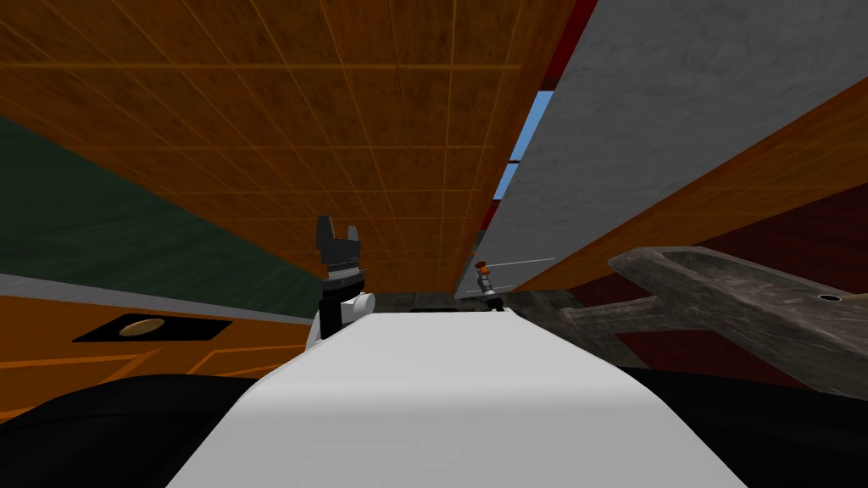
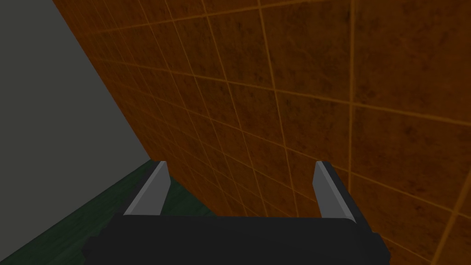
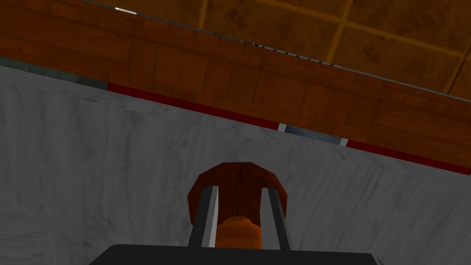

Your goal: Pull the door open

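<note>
The door [image 1: 661, 110] is a grey panel running up the right of the head view, with a thin blue gap [image 1: 519, 152] along its edge. My right gripper [image 1: 485, 280] is at its small orange-brown knob [image 1: 481, 266]. In the right wrist view that gripper [image 3: 241, 189] is shut on the knob [image 3: 237, 230], fingers pressing both its sides. A round reddish-brown plate [image 3: 239, 177] behind the knob sits on the grey door [image 3: 92, 161]. My left gripper [image 1: 337, 233] is raised to the left, open and holding nothing [image 2: 240, 164], facing the orange tiled wall [image 2: 299, 92].
A brown wooden door frame [image 3: 230, 78] runs past the door's edge. A grey, weathered wooden piece of furniture [image 1: 737, 296] juts in close on my right. The orange tiled wall [image 1: 339, 127] stands ahead, with a dark green surface [image 1: 102, 220] to the left.
</note>
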`<state>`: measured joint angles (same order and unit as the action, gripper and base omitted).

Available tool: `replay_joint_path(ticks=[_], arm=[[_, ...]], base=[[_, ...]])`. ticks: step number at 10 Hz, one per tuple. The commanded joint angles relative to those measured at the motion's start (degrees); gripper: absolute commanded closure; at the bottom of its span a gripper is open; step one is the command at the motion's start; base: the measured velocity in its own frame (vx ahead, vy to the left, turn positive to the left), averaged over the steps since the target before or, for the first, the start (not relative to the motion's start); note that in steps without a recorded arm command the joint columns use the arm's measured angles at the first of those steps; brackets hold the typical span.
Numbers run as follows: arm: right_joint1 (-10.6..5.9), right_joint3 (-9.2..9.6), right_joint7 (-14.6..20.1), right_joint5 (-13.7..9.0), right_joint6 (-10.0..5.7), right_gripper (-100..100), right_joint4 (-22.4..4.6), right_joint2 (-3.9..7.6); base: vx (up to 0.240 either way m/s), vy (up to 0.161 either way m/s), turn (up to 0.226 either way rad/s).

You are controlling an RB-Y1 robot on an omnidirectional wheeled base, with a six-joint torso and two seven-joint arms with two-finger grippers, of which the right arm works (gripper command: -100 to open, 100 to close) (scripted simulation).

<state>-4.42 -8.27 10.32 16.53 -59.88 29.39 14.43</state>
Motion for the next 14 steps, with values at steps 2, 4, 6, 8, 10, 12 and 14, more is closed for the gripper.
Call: replay_joint_path(ticks=[2, 4, 6, 8, 10, 12, 14], arm=[[-0.11, 0.46, -0.53, -0.19, 0.03, -100, 0.22, -0.17], [-0.11, 0.60, -2.23, -0.26, 0.30, -100, 0.45, -0.29], [-0.10, 0.78, -4.58, -0.35, 0.65, -100, 0.76, -0.45], [-0.10, 0.98, -7.27, -0.45, 1.05, -100, 1.11, -0.63], [-0.09, 1.23, -10.64, -0.58, 1.54, -100, 1.53, -0.85], [-0.09, 1.50, -13.95, -0.72, 2.07, -100, 1.99, -1.09], [-0.08, 1.65, -16.54, -0.80, 2.35, -100, 2.23, -1.21]], base=[[-0.027, 0.004, -0.009], [-0.035, -0.010, -0.006], [-0.026, -0.014, -0.007], [-0.036, -0.017, -0.007], [-0.041, -0.018, -0.009], [-0.046, -0.013, -0.011], [-0.029, -0.014, -0.005]])
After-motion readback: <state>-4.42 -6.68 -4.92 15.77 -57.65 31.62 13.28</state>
